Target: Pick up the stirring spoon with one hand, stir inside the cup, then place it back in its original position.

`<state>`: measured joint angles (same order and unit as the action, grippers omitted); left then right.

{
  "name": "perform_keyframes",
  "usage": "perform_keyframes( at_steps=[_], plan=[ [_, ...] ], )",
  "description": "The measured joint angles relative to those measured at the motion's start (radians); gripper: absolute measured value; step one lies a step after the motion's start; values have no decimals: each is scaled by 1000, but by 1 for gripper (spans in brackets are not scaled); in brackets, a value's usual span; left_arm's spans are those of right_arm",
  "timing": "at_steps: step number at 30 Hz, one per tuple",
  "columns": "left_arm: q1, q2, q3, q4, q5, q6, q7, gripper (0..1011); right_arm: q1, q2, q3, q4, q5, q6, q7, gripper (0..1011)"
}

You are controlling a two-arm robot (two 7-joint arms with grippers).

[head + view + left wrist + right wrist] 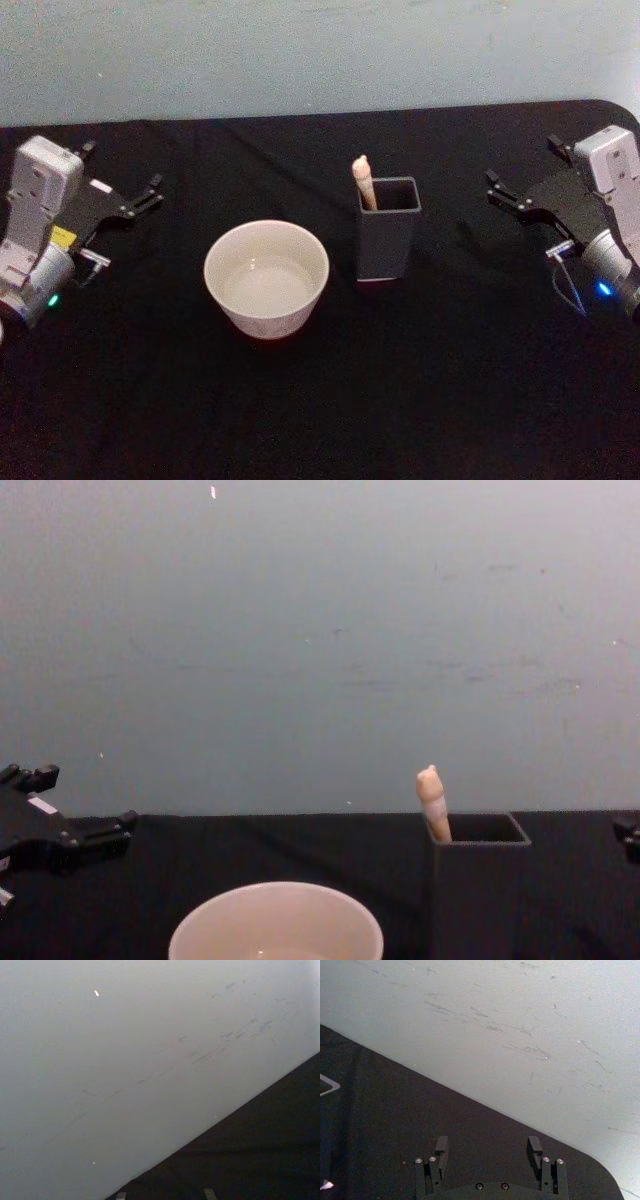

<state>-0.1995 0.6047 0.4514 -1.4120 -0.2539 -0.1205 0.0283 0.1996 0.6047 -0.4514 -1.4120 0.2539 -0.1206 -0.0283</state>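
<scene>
Head view | left claw (pixel 122 165) parked far left, spread, empty | right claw (pixel 521 160) far right, spread, empty

Pretty bare setup here: the whole back is one plain pale grey-blue wall (pixel 300 60), matte, with a bunch of faint dark scuff marks (pixel 520 1047) and thin scratches across it, plus a tiny white speck (pixel 96 993) high up. Below it sits the bench (pixel 330 420), covered in black cloth that runs right up to the wall, and its far right corner is rounded off. Lighting looks soft, even and kinda dim.
</scene>
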Motion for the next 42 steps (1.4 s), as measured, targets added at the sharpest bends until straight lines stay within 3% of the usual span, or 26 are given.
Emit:
perform_keyframes(
  at_steps=[42],
  plan=[
    [0, 0, 0, 0, 0, 0, 0, 1001, 0, 0, 0, 0, 0, 0, 0, 1000]
  ],
)
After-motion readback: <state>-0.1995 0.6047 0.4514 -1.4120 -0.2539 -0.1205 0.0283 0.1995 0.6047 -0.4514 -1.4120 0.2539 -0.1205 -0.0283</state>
